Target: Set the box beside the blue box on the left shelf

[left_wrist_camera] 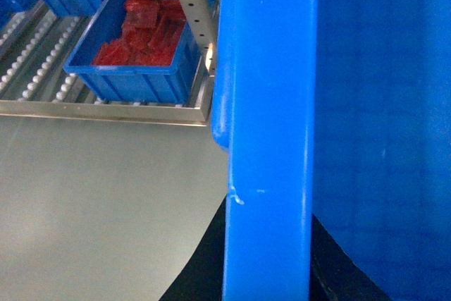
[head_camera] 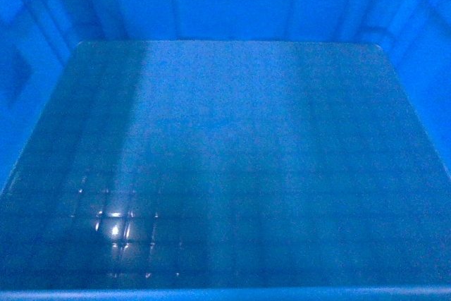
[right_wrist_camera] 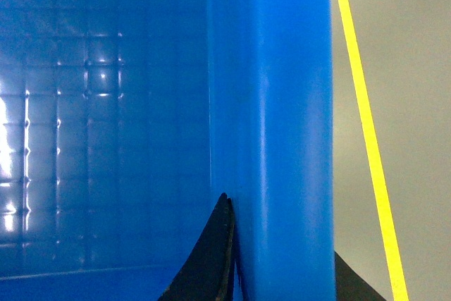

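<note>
Below, grey floor (right_wrist_camera: 416, 68) carries a yellow line (right_wrist_camera: 366, 125) beside the box (right_wrist_camera: 282, 103).

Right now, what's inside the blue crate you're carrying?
Nothing visible: the crate shows only its bare grid floor in the head view. The strip of floor beneath its near rim is hidden.

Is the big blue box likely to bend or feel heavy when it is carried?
The box looks empty, so probably light for its size. Its thick rim suggests it stays stiff. The glossy floor hints at slippery plastic, so the jaws might slide.
</note>
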{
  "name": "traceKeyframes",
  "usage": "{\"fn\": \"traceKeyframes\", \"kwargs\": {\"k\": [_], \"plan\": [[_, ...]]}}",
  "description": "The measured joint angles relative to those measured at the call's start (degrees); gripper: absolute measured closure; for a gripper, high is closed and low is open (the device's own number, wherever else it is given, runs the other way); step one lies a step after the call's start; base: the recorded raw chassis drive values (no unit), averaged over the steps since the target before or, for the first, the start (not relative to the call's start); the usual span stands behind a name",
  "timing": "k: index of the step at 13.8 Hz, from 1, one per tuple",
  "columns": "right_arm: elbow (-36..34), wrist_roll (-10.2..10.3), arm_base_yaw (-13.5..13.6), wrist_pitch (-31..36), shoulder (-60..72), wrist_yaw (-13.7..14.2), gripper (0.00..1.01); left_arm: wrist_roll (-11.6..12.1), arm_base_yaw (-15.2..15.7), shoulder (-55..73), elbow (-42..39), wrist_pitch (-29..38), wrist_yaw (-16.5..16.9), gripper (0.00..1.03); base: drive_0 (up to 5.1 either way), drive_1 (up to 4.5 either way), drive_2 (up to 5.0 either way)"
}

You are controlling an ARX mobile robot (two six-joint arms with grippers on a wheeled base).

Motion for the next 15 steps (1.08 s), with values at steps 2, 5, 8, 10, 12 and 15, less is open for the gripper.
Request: {"fn": "traceKeyframes", "kwargs": {"k": [2, 5, 8, 10, 12, 15], "plan": [[0.0, -0.1, 0.0, -0.1, -0.3, 0.0, 0.88, -0.1, -0.1, 0.0, 0.0, 0.0, 0.0, 0.91, 0.1, 4.47, -4.2], [0.0, 0.0, 0.0, 0.0, -0.2, 0.0, 0.88, 0.0, -0.1, 0.0, 0.0, -0.1, 0.0, 0.91, 0.1, 4.47, -4.2], [0.0, 0.0, 0.0, -0.1, -0.3, 0.0, 0.88, 0.0, -0.1, 0.0, 0.0, -0.1, 0.0, 0.91, 0.1, 4.47, -4.2], [0.0, 0.0, 0.0, 0.0, -0.2, 0.0, 0.88, 0.0, -0.1, 0.0, 0.0, -0.1, -0.1, 0.91, 0.1, 4.47, -4.2], [0.0, 0.0, 0.0, 0.0, -0.2, 0.0, 0.88, 0.0, -0.1, 0.0, 0.0, -0.1, -0.1, 0.91, 0.1, 4.47, -4.2], [0.0, 0.0, 0.0, 0.1, -0.1, 0.0, 0.88, 0.0, -0.1, 0.0, 0.0, -0.1, -0.1, 0.91, 0.1, 4.47, -4.2]]}}
